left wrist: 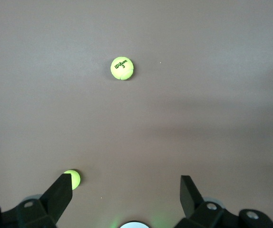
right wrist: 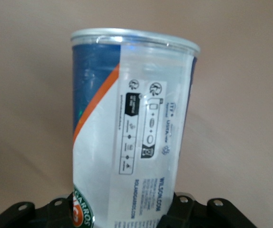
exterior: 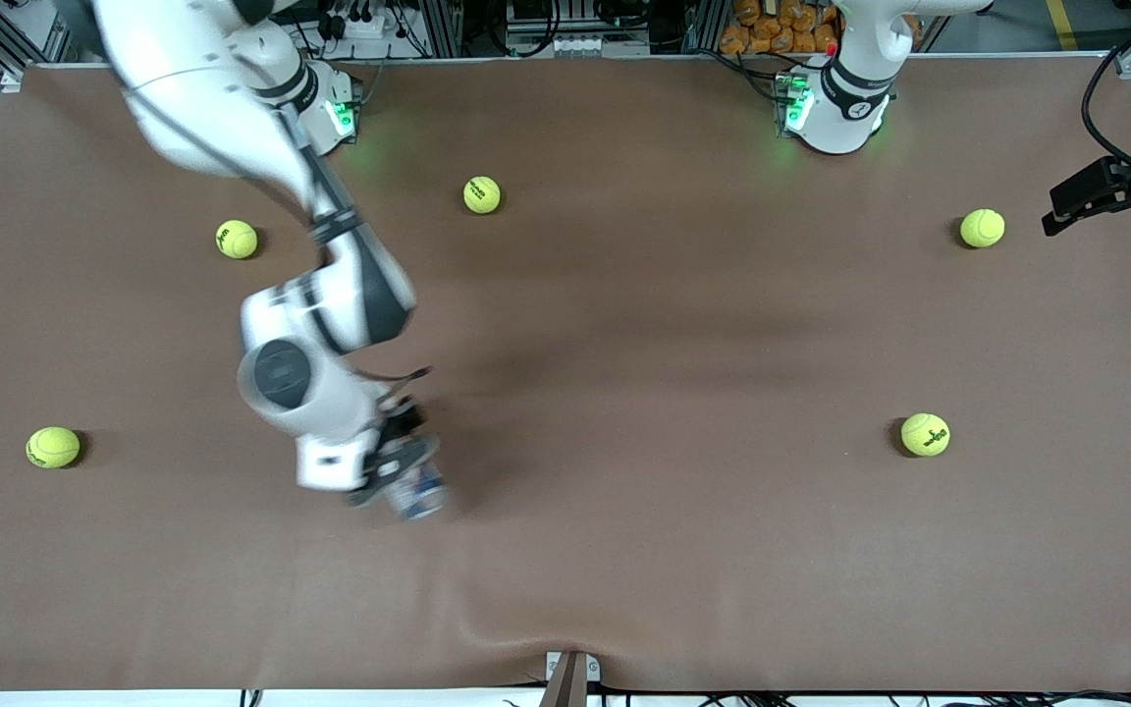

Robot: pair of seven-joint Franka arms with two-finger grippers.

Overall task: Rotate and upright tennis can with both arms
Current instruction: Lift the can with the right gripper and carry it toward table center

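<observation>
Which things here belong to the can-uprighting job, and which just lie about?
Job: can, held in shut right pincer; open left pincer, waiting at its end of the table.
Lying about: five balls.

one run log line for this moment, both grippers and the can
right gripper: shut on clear-and-white plastic tennis can with blue label, over brown table | left gripper: open, empty, waiting | stage: can held
</observation>
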